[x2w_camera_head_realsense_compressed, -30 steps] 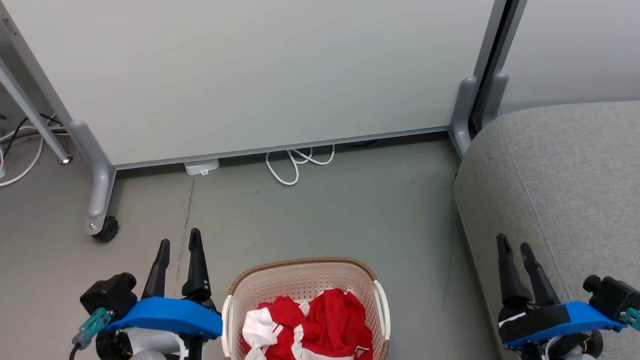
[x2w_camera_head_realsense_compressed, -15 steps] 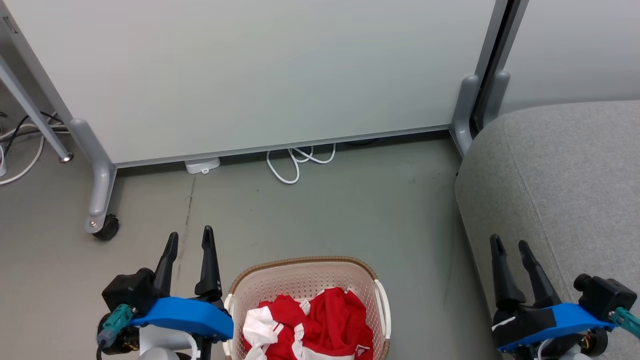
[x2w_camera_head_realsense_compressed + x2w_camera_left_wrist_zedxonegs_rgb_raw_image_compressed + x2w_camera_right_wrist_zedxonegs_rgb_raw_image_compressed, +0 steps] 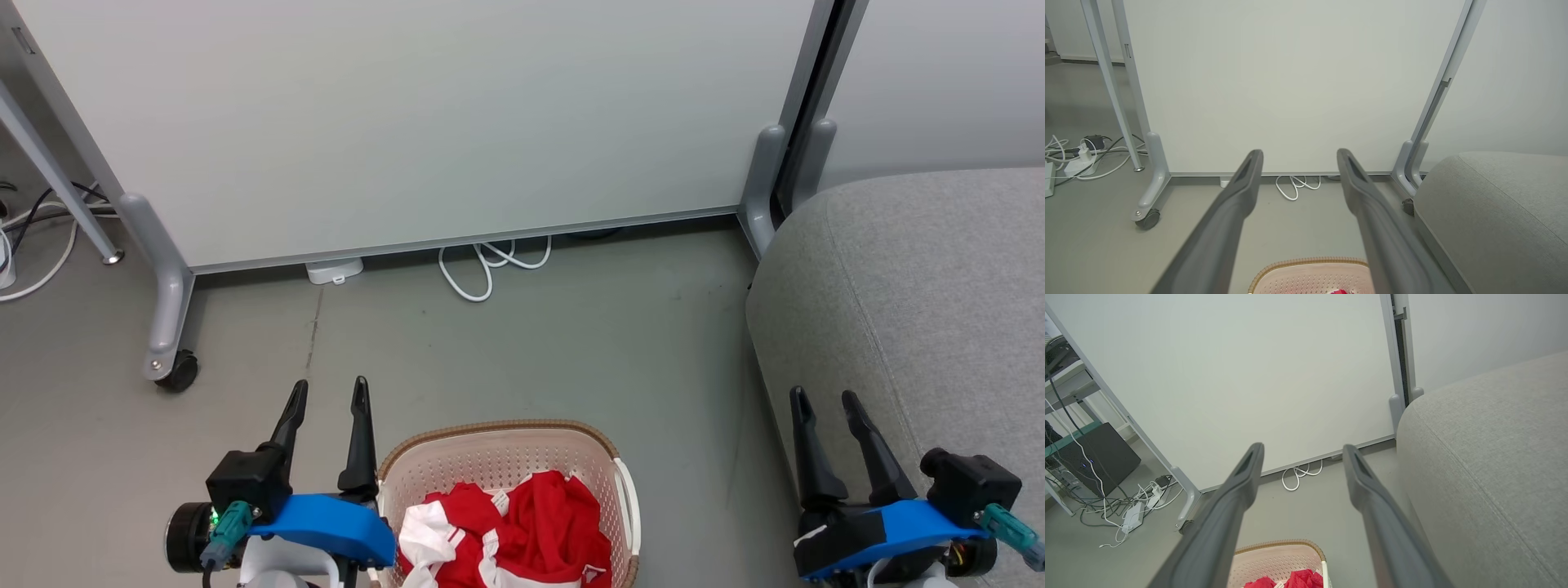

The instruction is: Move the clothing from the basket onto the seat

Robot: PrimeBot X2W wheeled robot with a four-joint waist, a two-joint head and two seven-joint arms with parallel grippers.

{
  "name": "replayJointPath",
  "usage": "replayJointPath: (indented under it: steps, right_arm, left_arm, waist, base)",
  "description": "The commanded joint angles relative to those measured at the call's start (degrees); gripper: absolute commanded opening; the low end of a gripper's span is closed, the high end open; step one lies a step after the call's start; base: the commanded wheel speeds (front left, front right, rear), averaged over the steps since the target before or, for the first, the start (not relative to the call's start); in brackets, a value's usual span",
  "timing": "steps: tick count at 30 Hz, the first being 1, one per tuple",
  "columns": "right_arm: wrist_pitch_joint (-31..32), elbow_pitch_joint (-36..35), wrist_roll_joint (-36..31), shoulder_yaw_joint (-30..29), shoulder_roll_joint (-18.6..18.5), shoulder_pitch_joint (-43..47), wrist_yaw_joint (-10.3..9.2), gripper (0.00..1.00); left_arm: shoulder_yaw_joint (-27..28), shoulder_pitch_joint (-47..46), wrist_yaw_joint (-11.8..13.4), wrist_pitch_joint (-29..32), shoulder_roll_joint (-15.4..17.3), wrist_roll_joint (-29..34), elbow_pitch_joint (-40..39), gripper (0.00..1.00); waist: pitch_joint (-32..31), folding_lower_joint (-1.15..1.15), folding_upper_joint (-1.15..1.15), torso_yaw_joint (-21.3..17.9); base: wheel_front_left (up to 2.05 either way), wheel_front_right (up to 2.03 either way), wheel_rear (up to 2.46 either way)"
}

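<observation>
The cream basket (image 3: 490,437) with a brown rim stands on the floor at the bottom centre, and red and white clothing (image 3: 531,531) lies crumpled inside it. My left gripper (image 3: 330,391) hovers open just left of the basket's rim, nothing between its fingers. To the right, the grey seat (image 3: 931,269) fills the side of the head view. My right gripper (image 3: 824,398) is open over the seat's front edge. The basket's rim (image 3: 1306,263) shows low between the left fingers, and the basket (image 3: 1278,549) with clothing (image 3: 1298,577) and the seat (image 3: 1486,449) show in the right wrist view.
A white partition panel (image 3: 408,122) on grey wheeled feet (image 3: 167,327) stands behind the basket. A white cable loop (image 3: 486,265) lies at its base. More cables and a power strip (image 3: 1133,514) lie at the far left. Grey floor (image 3: 555,351) stretches between panel and basket.
My left gripper has moved right, toward the basket's left rim. The right gripper has shifted slightly left. The clothing and basket have not moved.
</observation>
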Motion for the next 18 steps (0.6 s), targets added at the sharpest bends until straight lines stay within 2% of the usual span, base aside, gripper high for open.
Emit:
replayJointPath:
  steps: [1,18]
  right_arm:
    - [-0.55,-0.10,-1.09,0.09,-0.31,-0.05,0.11,1.00]
    - [-2.41,1.34,-8.49,0.62,-0.32,0.24,0.12,1.00]
  left_arm:
    - [-0.22,-0.94,0.15,-0.55,0.24,1.08,-0.06,1.00]
    - [-1.92,-0.95,0.55,-2.43,0.27,7.98,1.48,1.00]
  waist:
    - [0.00,0.00,0.00,0.02]
    - [-0.15,0.00,0.00,0.36]
  base:
    - [0.00,0.00,0.00]
    - [0.00,0.00,0.00]
